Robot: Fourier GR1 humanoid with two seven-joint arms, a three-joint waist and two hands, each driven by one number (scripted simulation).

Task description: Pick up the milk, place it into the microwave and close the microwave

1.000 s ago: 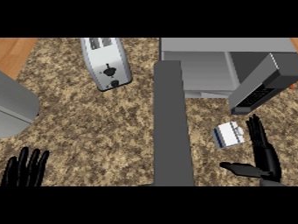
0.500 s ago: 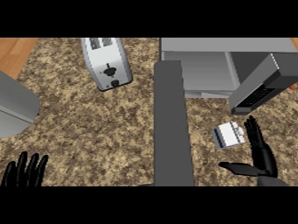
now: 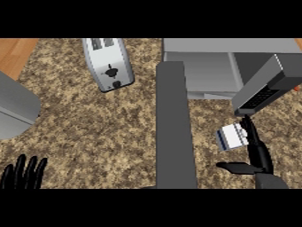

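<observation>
A small white and blue milk carton (image 3: 231, 136) stands on the speckled counter just below the microwave's open door (image 3: 269, 85). My right hand (image 3: 258, 156) is beside it on its right, open, fingers stretched up along the carton's side and thumb pointing left below it; whether the fingers touch it is unclear. The grey microwave (image 3: 209, 66) sits at the upper right with its cavity open toward me. My left hand (image 3: 22, 173) rests open at the lower left edge, fingers up.
A silver toaster (image 3: 108, 64) lies at the upper middle. A grey box-like object (image 3: 3, 108) stands at the left. A dark grey vertical bar (image 3: 175, 128) runs down the middle of the view. Wooden floor shows at the upper corners.
My right hand has shifted slightly left, closer to the carton. The left hand has sunk a little lower at the edge. The carton stays where it was.
</observation>
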